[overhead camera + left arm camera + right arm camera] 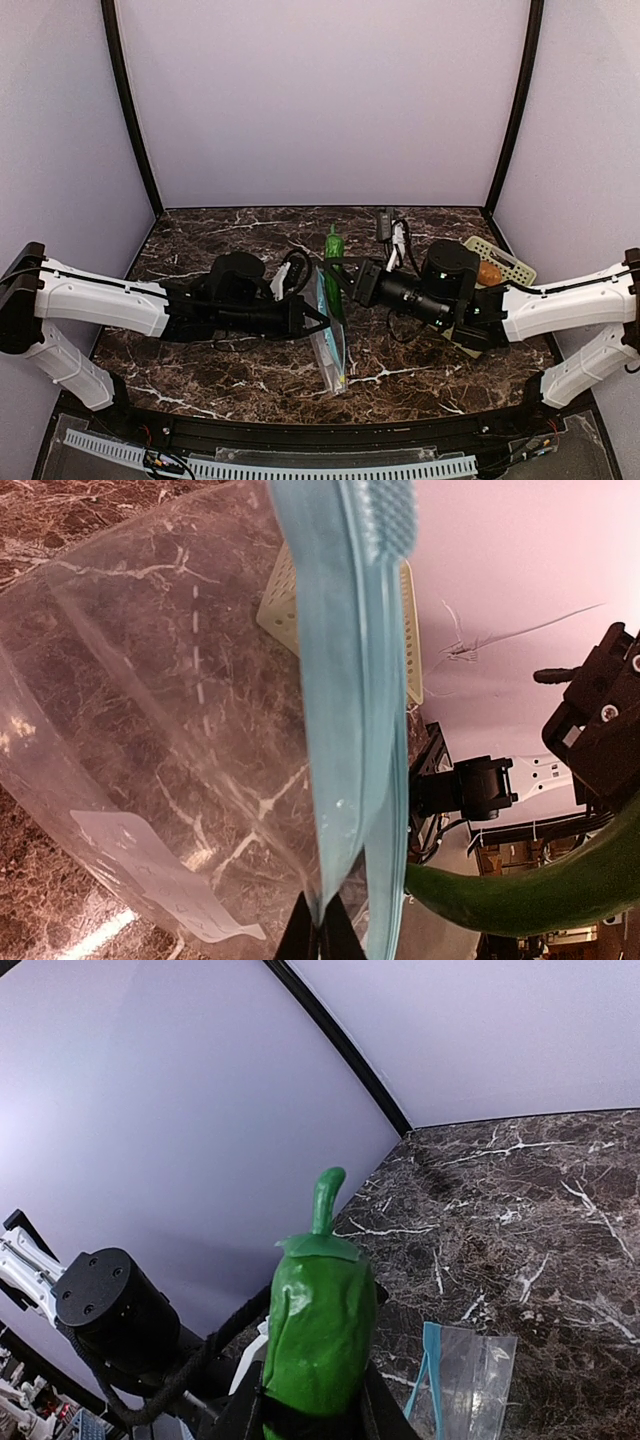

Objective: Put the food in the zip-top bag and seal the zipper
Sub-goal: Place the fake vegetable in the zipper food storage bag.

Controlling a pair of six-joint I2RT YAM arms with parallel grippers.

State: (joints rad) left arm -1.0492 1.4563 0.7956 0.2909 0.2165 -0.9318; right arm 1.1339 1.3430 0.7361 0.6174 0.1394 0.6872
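Left jaws, centre-left of the top view: shut on the zipper [350, 730] edge of the zip-top bag [330, 350], which stands on edge, empty. Right jaws, centre: part-closed around the green vegetable [334, 262], just beside the bag, not yet in. Potato [489, 273], right: in the basket [512, 264]. Bagging and sealing both remain.

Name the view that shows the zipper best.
Left wrist: the zipper fills the frame close up, running top to bottom. The top view shows only a thin teal line on the bag's edge; the right wrist shows a short piece at its lower edge.
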